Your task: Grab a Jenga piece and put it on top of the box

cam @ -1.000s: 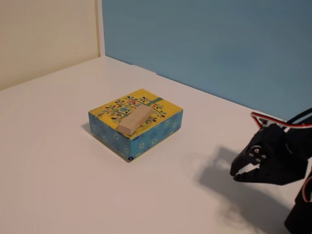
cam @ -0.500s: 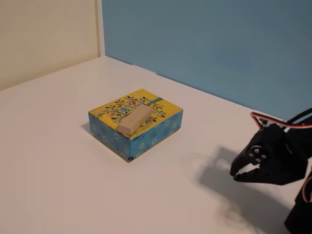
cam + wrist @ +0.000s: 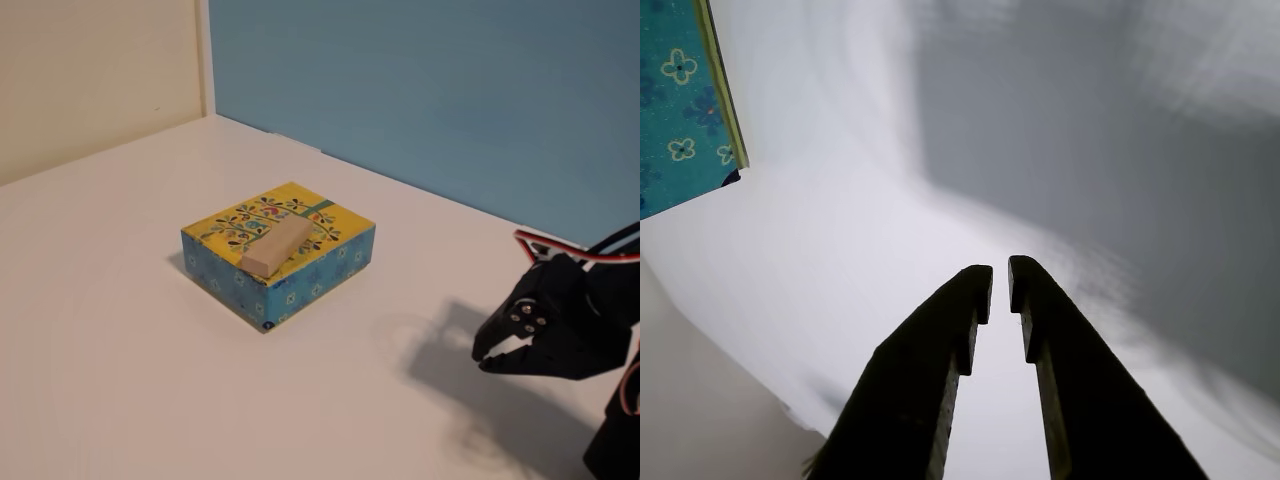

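No readable text, label, brand, number or sign in either view. The box (image 3: 279,252) carries only pattern: a floral tree on its yellow top, small flower motifs on its blue sides, the same motifs seen close in the wrist view (image 3: 680,105). A small dark round mark sits at the box's near bottom corner in the fixed view; too small to tell whether it is a sign. The Jenga piece (image 3: 275,247) on the box top is unmarked.
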